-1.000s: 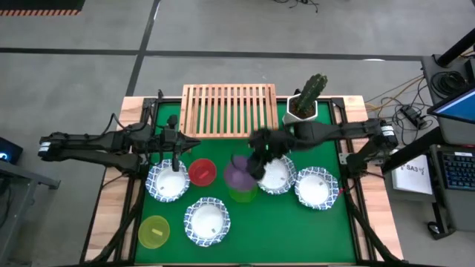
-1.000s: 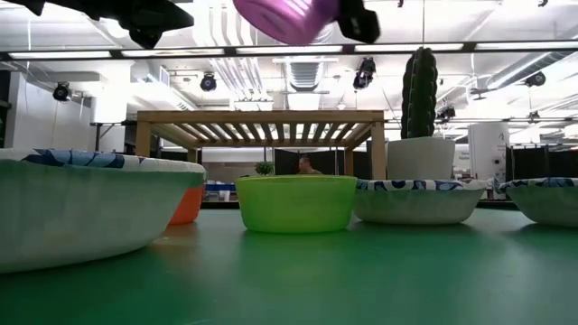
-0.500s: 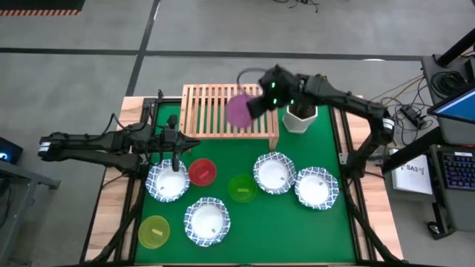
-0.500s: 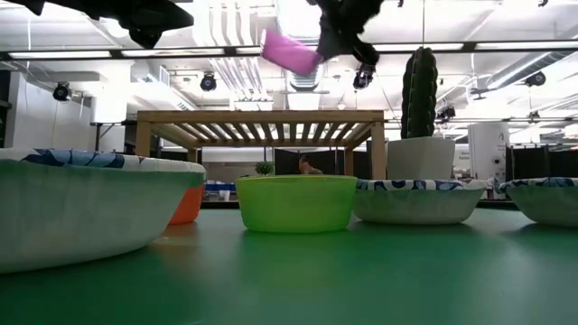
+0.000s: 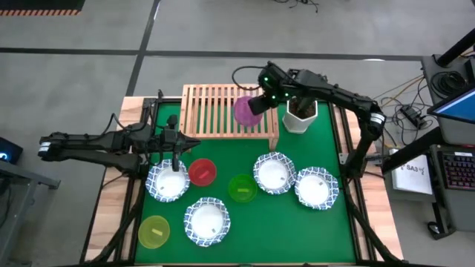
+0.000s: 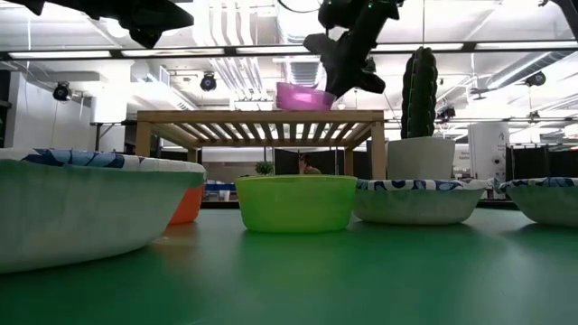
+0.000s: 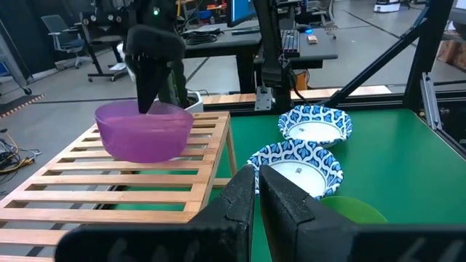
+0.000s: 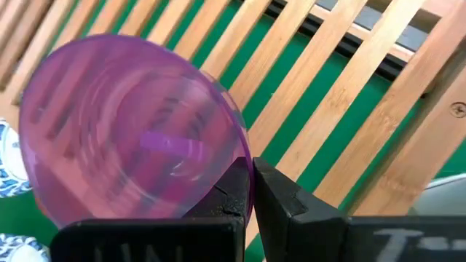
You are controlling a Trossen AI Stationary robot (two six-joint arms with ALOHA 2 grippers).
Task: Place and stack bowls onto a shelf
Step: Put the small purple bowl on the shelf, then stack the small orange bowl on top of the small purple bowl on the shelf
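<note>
From above, the green table point(image 5: 282, 222) carries the shelf point(image 5: 215, 111) at its far edge, a cactus pot point(image 5: 301, 111) just beside it. The right tool point(image 5: 256, 104), clamped on the purple bowl point(image 5: 245, 110), hangs over the shelf's right end. The left tool point(image 5: 191, 142), fingers together, waits near the red bowl point(image 5: 202, 172). Seen low, the purple bowl point(image 6: 302, 96) sits just above the slats, beside the cactus point(image 6: 419, 93).

Around my desk point(image 5: 326, 230) I see a grey concrete floor point(image 5: 82, 89) crossed by dark lines. Cables point(image 5: 401, 111) trail toward a side stand with a keyboard point(image 5: 454, 169) and a laptop point(image 5: 456, 104). Across the room, long ceiling strip lights point(image 6: 226, 50) glow over white ducting, and office chairs point(image 7: 62, 33) stand by dark workbenches point(image 7: 218, 44).
</note>
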